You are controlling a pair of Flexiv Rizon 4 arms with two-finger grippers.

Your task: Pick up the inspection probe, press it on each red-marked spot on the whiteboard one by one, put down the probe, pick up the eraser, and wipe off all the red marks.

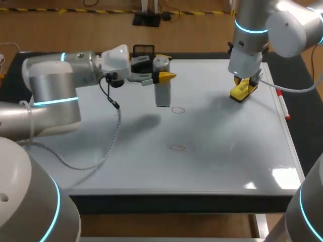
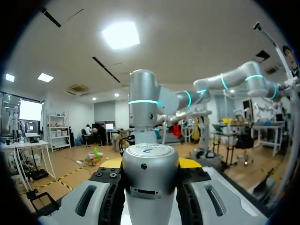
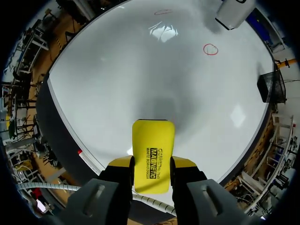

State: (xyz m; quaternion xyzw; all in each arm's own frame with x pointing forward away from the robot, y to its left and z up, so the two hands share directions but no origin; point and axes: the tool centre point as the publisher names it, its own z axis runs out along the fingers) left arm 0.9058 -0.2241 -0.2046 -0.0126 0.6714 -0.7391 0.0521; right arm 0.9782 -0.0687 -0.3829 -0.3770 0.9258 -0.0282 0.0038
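The left pincer point(image 1: 162, 75) is clenched on the upper part of the inspection probe point(image 1: 162, 94). The probe stands upright, its lower end in the air above the whiteboard point(image 1: 227, 151), seen in the head view just beside the farther red mark point(image 1: 177, 109); the nearer red mark point(image 1: 177, 147) lies apart. The right pincer point(image 3: 152, 168) grasps the yellow eraser point(image 3: 153, 145), held lengthwise along its fingers and pointing down over the whiteboard's far right part.

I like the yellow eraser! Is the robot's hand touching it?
Touching. In the right wrist view, the right gripper has a finger pressed against each side of the eraser.
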